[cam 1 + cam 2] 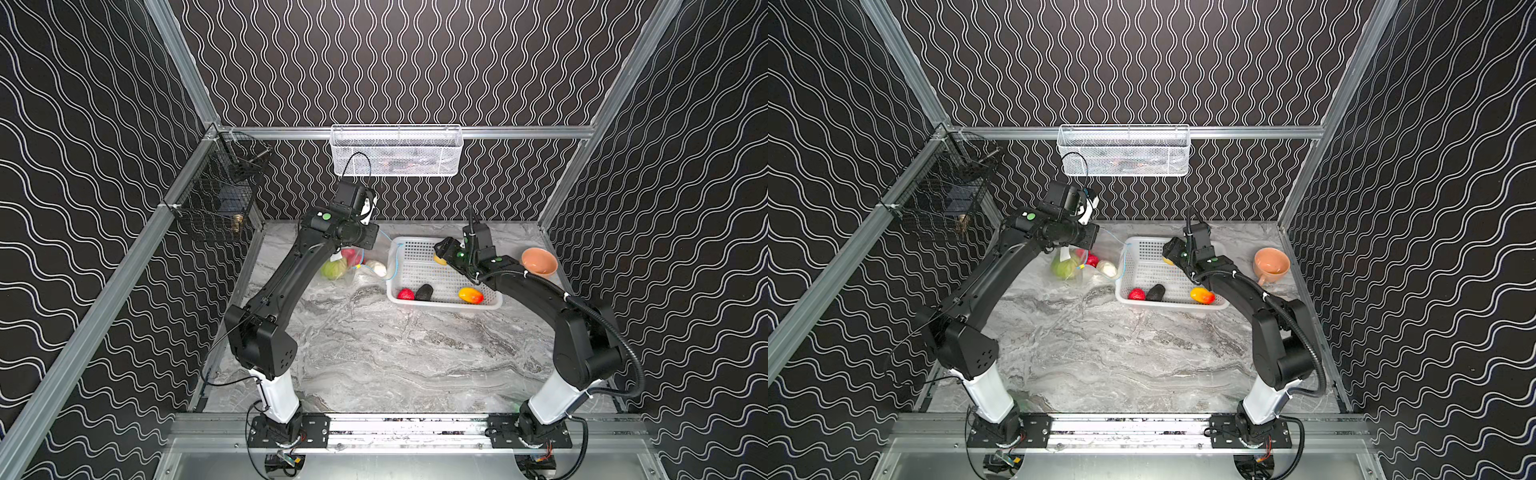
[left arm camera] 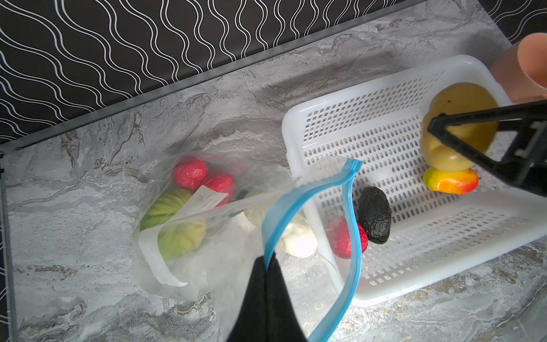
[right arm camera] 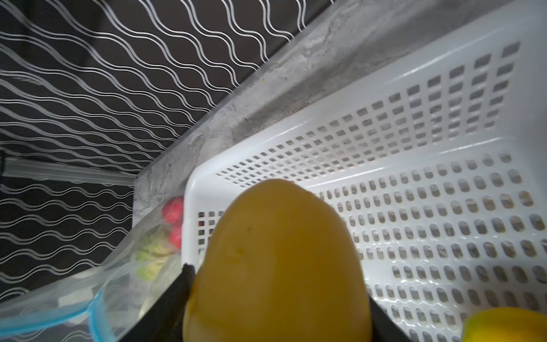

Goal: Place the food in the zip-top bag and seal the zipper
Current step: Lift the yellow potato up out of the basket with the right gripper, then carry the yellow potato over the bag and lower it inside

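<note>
In the left wrist view my left gripper [image 2: 268,263] is shut on the light-blue zipper [image 2: 357,271] and holds up the mouth of the zip-top bag [image 2: 225,266] in an open loop. Inside the bag lie a green melon [image 2: 174,225], two strawberries [image 2: 204,177] and a white radish [image 2: 296,237]. My right gripper [image 3: 278,281] is shut on the yellow lemon [image 3: 275,254] above the far left part of the white basket [image 1: 440,305]. A strawberry [image 1: 406,294], a dark avocado [image 1: 424,292] and a mango [image 1: 471,295] lie in the basket.
An orange-pink cup [image 1: 539,261] stands right of the basket near the right wall. A white mesh basket [image 1: 395,150] hangs on the back rail. A black wire basket [image 1: 216,195] hangs on the left rail. The bag's mouth touches the basket's left side.
</note>
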